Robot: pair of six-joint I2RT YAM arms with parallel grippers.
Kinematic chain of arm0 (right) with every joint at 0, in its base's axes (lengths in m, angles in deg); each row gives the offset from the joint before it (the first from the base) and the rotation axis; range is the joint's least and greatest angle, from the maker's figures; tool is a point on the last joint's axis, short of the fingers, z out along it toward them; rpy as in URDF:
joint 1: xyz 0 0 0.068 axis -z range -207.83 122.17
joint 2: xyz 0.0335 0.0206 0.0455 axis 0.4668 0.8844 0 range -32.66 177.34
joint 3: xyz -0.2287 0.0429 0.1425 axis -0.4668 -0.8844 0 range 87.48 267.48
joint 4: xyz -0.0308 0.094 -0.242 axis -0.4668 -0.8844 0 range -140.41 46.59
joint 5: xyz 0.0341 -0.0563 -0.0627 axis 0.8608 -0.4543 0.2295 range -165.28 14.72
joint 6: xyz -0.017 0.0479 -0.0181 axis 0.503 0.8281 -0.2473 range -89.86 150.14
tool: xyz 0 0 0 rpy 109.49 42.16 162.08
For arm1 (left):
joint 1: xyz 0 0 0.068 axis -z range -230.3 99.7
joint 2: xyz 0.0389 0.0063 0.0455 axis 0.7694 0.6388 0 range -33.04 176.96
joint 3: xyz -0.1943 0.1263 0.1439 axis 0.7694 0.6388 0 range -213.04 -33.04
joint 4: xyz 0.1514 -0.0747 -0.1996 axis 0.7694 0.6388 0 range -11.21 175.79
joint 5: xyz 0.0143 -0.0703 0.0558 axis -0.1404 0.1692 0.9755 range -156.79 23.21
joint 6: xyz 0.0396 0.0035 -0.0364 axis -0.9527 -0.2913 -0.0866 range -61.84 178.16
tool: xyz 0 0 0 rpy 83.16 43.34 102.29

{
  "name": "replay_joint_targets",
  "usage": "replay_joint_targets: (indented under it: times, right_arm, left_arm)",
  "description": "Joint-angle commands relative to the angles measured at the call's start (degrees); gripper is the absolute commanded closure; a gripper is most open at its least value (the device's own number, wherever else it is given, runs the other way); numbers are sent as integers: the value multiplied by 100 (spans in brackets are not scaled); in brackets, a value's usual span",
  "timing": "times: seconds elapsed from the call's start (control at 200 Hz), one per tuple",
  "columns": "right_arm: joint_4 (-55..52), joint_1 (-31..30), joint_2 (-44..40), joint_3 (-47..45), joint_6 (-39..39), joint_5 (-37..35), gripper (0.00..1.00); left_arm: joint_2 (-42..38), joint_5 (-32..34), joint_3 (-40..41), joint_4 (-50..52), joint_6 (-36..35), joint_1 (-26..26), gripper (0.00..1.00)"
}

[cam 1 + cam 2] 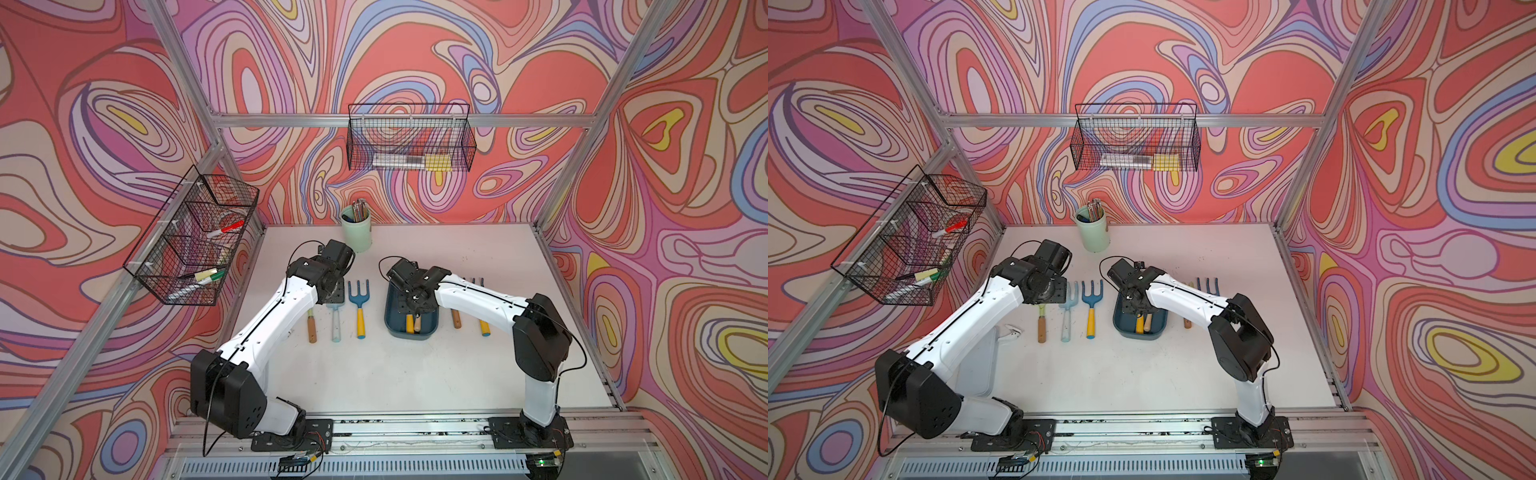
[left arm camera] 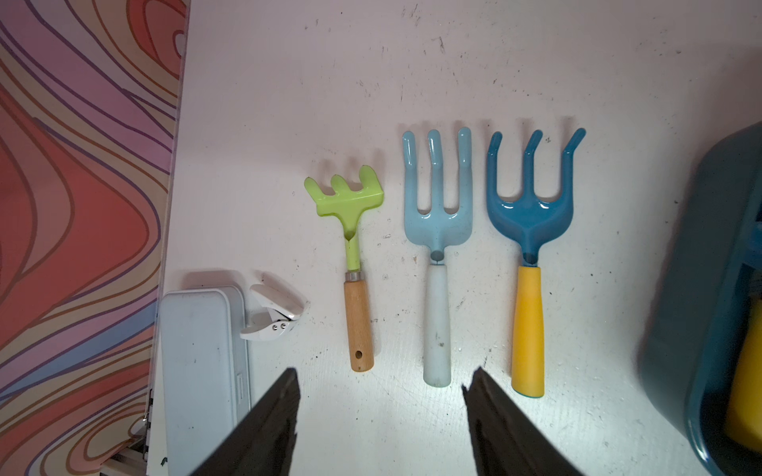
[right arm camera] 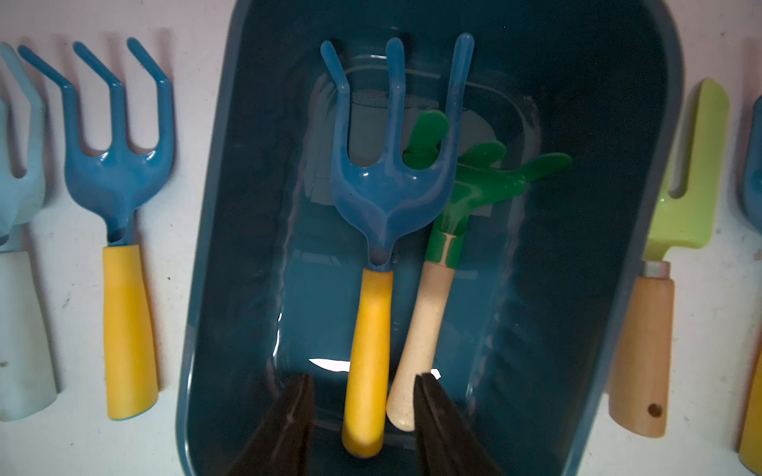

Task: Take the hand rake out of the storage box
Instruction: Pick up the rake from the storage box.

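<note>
Reach step: my right claw (image 3: 363,381) hangs spread over the box (image 3: 231,247); next I'd drop and pinch the yellow-handled rake (image 3: 383,193).

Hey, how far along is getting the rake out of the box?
Done: nothing yet; the blue rake and green rake both lie inside the storage box. In hand: the right gripper hangs open over their handle ends, gripping neither. Still to do: close on a handle, lift it out, set it on the table. The left gripper is open, empty.
</note>
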State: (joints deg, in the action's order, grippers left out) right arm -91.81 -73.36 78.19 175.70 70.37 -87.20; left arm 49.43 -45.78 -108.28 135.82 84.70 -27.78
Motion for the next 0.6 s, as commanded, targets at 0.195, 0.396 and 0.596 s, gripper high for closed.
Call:
replay_joint_targets:
  times: [0.195,0.396,0.596]
  right_arm:
    - [185,-16,407,-72,130,-130,61]
    - [331,-16,565,-106,165,-99,63]
    - [318,-15,812,15,225,-79,64]
  left_arm:
    - [-169,-37,167,2,25,-20,32]
    - [-219,-5,212,-8,21,-20,32]
    - [-252,3,238,-11,33,-20,32]
